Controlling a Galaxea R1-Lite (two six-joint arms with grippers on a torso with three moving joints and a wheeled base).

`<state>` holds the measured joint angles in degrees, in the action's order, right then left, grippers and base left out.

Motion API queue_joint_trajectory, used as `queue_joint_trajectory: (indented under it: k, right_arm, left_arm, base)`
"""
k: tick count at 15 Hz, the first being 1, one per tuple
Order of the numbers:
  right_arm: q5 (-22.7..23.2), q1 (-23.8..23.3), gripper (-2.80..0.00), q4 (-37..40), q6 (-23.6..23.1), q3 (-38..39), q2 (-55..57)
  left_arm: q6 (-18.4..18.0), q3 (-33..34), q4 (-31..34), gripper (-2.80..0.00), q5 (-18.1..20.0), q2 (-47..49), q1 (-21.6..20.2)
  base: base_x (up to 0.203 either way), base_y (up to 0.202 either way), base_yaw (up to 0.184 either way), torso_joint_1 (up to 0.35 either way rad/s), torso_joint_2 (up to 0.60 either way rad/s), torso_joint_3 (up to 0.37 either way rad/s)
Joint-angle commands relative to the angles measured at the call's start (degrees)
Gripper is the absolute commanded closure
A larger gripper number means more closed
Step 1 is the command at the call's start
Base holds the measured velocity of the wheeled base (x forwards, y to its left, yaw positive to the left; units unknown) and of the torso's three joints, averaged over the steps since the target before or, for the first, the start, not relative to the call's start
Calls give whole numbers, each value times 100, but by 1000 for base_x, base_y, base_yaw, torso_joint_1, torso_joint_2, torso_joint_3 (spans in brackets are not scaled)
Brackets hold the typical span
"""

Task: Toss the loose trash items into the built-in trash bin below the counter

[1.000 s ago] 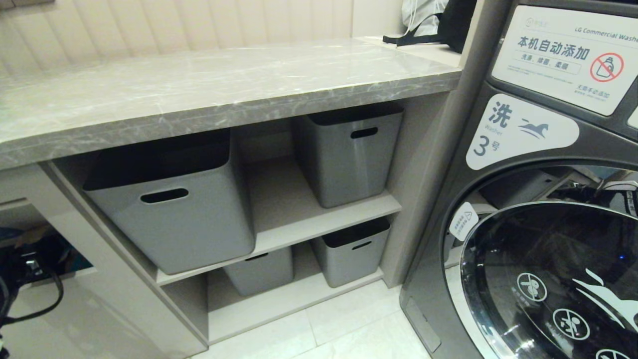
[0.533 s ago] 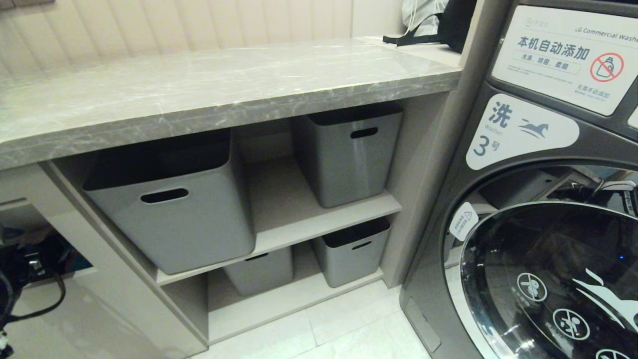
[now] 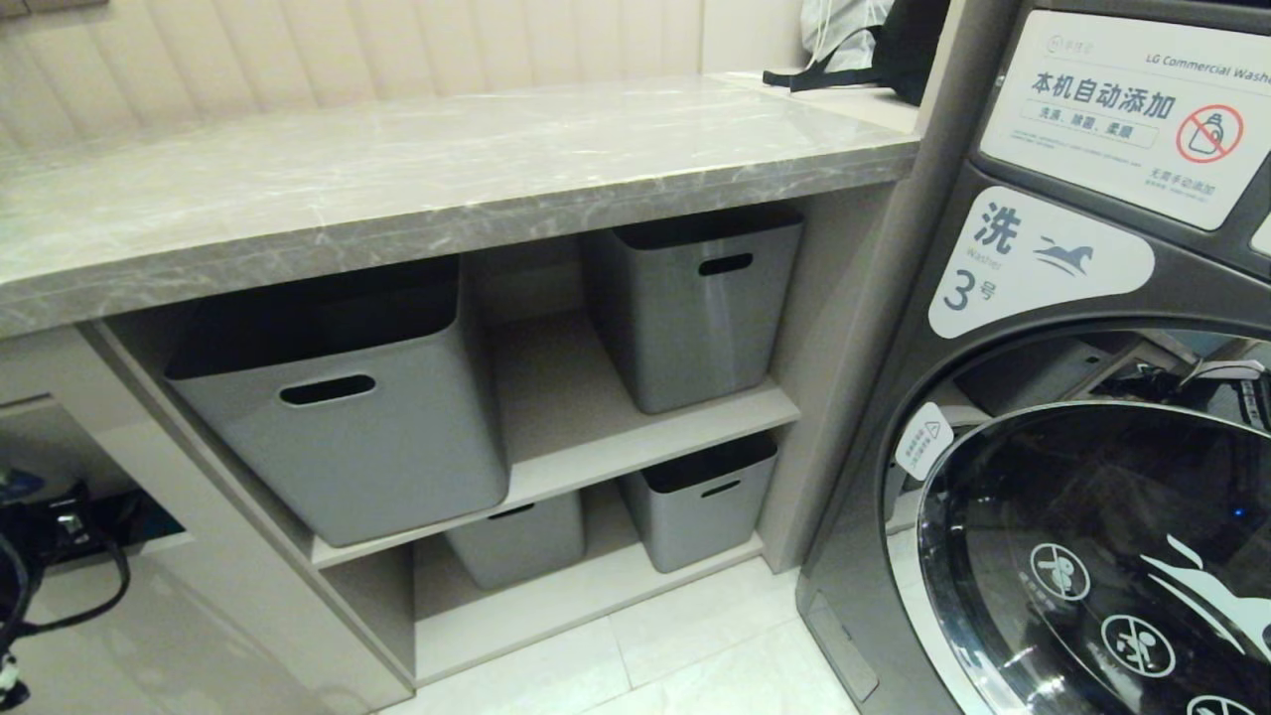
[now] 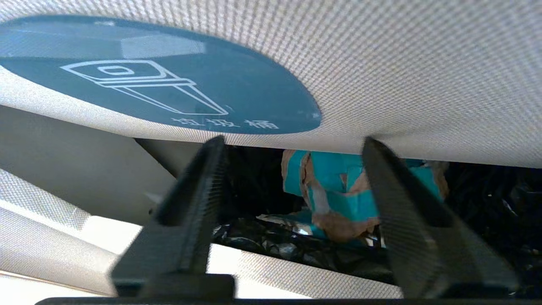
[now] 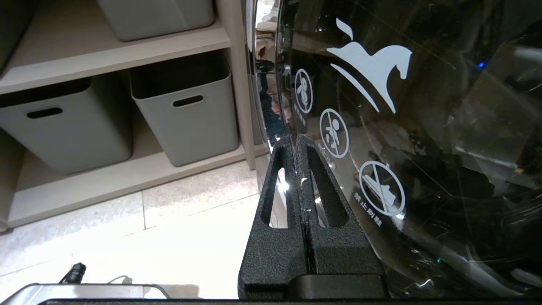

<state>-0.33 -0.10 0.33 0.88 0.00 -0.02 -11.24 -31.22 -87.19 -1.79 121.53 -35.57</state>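
In the left wrist view the built-in trash bin's beige flap (image 4: 402, 63), marked by its dark blue oval sticker (image 4: 169, 84), is tilted inward above a dark slot. My left gripper (image 4: 293, 142) is open at the mouth of that slot. A torn turquoise-and-tan wrapper strip (image 4: 338, 190) hangs loose just beyond the fingers, inside the bin and touching neither finger. Below it a thinner teal-and-silver scrap (image 4: 288, 224) lies on the black bin liner (image 4: 262, 245). In the head view only the left arm's dark wrist (image 3: 30, 556) shows, at the bin's slot (image 3: 139, 516). My right gripper (image 5: 295, 137) is shut and empty.
Several grey plastic tubs (image 3: 348, 417) stand on the shelves under the marble counter (image 3: 447, 169). A washing machine with a glass door (image 3: 1092, 556) fills the right, and the parked right gripper is close beside that door (image 5: 402, 127). Pale tiled floor (image 3: 695, 645) lies in front.
In the head view the tan scrap that showed at the bin's slot by the left wrist is gone from sight. The left wrist has shifted slightly. The camera has not moved.
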Motion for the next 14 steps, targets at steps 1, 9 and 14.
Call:
queue_joint_trajectory:
  k: [1,9,14]
  right_arm:
    - [-2,1,0,2,0,0,2]
    - [-2,1,0,2,0,0,2]
    - [-2,1,0,0,0,0,2]
  left_arm:
    - [-2,19,-48,-280,-5,-51,-7]
    - [8,965,-48,0,-5,-864,-11]
    - [16,1696,-48,0,-4,-1525,-3]
  base:
    - [0,0,0,0,0,0]
    - [0,0,0,0,0,0]
    - [0,0,0,0,0,0]
